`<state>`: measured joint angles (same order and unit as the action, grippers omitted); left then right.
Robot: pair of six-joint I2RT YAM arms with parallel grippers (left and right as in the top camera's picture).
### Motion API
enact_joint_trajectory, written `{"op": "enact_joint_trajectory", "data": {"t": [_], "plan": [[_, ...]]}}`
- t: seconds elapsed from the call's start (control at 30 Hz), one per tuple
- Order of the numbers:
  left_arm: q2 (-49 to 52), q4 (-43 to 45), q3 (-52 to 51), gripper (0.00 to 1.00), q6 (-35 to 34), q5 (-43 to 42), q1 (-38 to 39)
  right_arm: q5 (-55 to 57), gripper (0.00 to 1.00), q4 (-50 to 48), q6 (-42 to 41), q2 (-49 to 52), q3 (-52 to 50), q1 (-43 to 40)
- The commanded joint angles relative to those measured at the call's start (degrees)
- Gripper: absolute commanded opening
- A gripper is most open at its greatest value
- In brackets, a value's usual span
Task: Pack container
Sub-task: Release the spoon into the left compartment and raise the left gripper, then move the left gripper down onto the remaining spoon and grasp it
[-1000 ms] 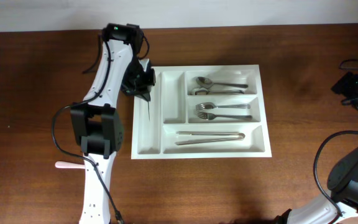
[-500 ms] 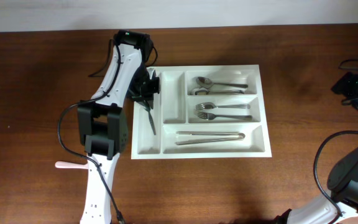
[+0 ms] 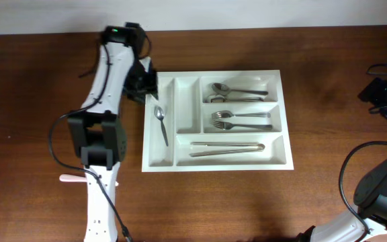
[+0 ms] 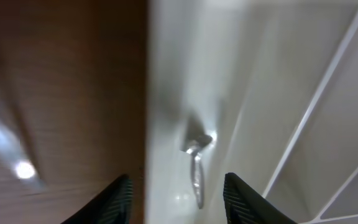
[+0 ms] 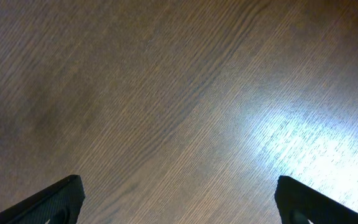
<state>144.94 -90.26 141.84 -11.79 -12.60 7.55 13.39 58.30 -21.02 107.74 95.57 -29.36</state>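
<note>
The white container [image 3: 217, 167] sits mid-table, with five compartments. A small spoon [image 3: 161, 124] lies loose in its leftmost long compartment. My left gripper [image 3: 146, 84] hovers at the container's far left corner, open and empty. In the left wrist view its fingers [image 4: 176, 199] straddle the container's left wall [image 4: 166, 74], with the spoon [image 4: 196, 162] lying below between them. My right gripper [image 3: 381, 94] is far off at the table's right edge. It is open over bare wood in the right wrist view [image 5: 179, 202].
Spoons [image 3: 237, 91] fill the far right compartment, forks [image 3: 237, 119] the middle one, and long tongs [image 3: 227, 148] the near one. The second long compartment [image 3: 188, 107] holds nothing. A pink handle [image 3: 72, 178] lies on the table by the left arm's base.
The left gripper carried the spoon over the leftmost compartment and let it go. It then drew back to the container's far left corner. The right arm has not moved.
</note>
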Motion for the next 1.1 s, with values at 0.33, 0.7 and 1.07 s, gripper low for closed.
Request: {"op": "enact_joint_trajectory", "data": {"t": [0.33, 0.7, 1.07], "plan": [[-2.2, 0.0, 6.2, 0.68, 4.3, 6.6, -10.2, 0.1, 0.99, 0.0, -0.2, 0.2, 1.0, 0.1], [-2.1, 0.7, 3.0, 0.61, 4.6, 9.5, -10.3, 0.1, 0.99, 0.0, -0.2, 0.2, 1.0, 0.1], [-2.1, 3.3, -7.6, 0.57, 4.9, 9.4, -10.3, 0.1, 0.99, 0.0, -0.2, 0.2, 1.0, 0.1]]}}
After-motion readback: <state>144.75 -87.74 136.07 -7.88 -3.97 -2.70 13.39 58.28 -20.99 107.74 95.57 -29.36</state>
